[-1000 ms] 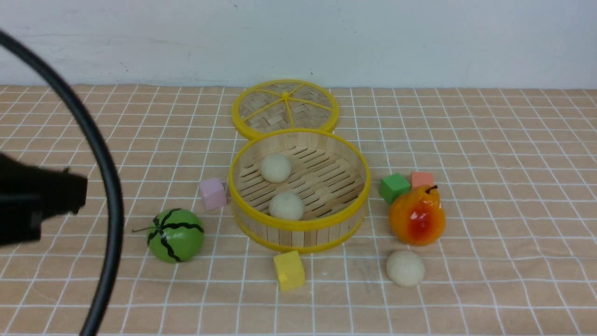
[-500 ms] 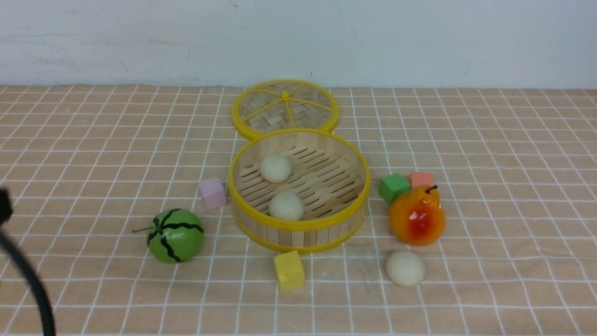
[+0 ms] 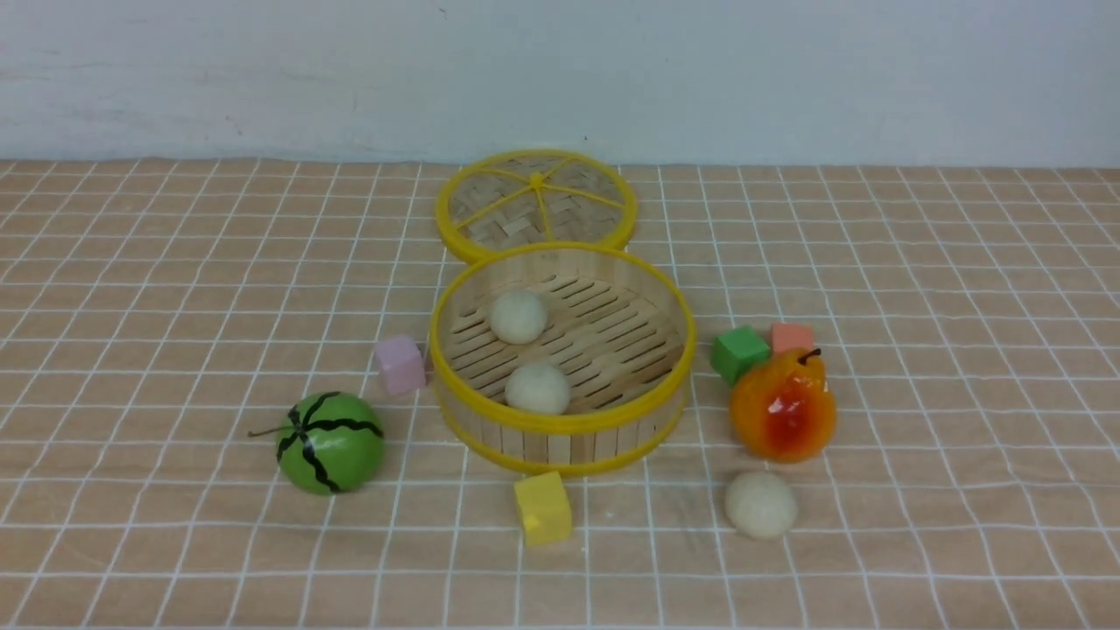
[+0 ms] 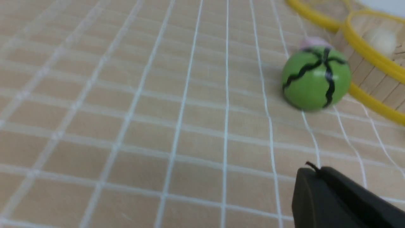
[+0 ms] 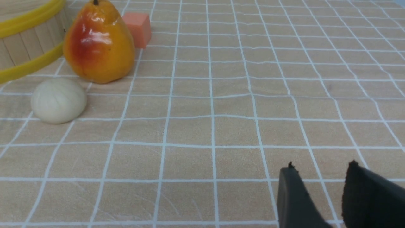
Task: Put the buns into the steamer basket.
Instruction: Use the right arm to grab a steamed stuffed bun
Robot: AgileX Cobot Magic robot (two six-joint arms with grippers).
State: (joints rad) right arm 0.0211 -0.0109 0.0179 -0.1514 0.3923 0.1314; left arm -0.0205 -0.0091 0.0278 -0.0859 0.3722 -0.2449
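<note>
Leaving the front view, the left arm now keeps its claw point(image 4: 311, 167) closed, empty.

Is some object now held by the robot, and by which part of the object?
Nothing is held: the left end effector is closed and empty, the right open and empty.

My left gripper point(image 4: 313, 166): matte black to dark grey, with a slender tapering body and a small pointed tip
My right gripper point(image 5: 322, 164): dark grey to black, with two narrow, blunt-ended fingers, each topped by a small dark nub
My finish: was plain and dull
</note>
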